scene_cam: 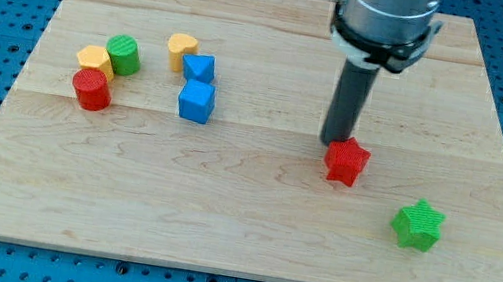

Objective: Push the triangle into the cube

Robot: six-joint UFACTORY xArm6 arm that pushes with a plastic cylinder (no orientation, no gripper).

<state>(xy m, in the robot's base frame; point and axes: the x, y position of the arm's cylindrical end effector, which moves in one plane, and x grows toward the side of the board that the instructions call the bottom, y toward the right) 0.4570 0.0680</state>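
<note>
A blue triangle block (199,68) lies at the view's upper left, just above a blue cube (196,102); the two look close or touching. My tip (336,141) is the lower end of the dark rod, far to the right of both. It stands right behind the upper left edge of a red star block (346,161), touching or nearly touching it.
A yellow block (181,50) sits left of the triangle. Further left are a green cylinder (124,54), a yellow block (94,60) and a red cylinder (92,89). A green star (417,225) lies at lower right. The wooden board (246,241) ends on blue pegboard.
</note>
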